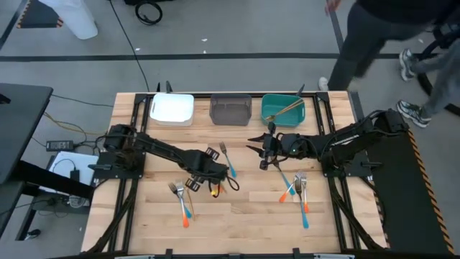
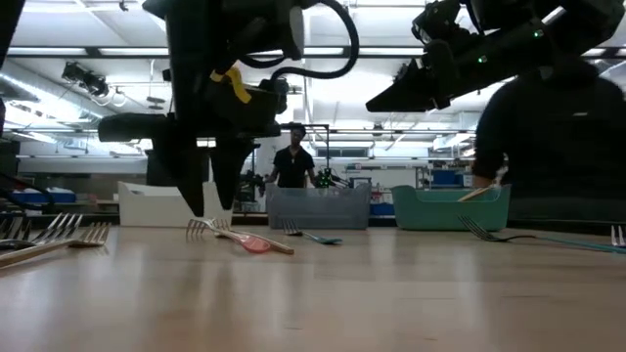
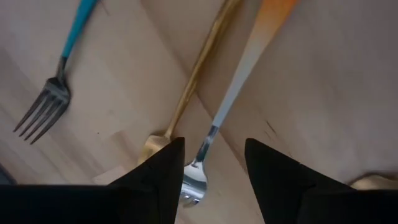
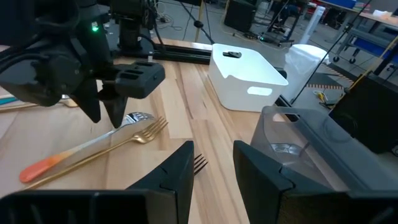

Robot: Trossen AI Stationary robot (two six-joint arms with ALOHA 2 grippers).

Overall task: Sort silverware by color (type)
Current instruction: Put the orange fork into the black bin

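Note:
My left gripper (image 3: 214,146) (image 1: 218,177) is open and points down at mid-table. Its fingertips stand on either side of the neck of an orange-handled silver fork (image 3: 239,81) (image 4: 68,155) that lies flat on the wood. A gold fork (image 3: 196,74) (image 4: 124,140) lies alongside the silver one, its head under one finger. A blue-handled fork (image 3: 53,93) (image 1: 226,155) lies a little farther toward the bins. My right gripper (image 4: 213,171) (image 1: 263,150) is open and empty, raised above the table near the teal bin (image 1: 282,108).
White bin (image 1: 172,108), grey bin (image 1: 230,109) and the teal bin, which holds gold utensils (image 1: 286,108), line the far edge. Small piles of forks lie near left (image 1: 181,198) and near right (image 1: 298,191). A person (image 1: 381,36) stands beyond the far right corner.

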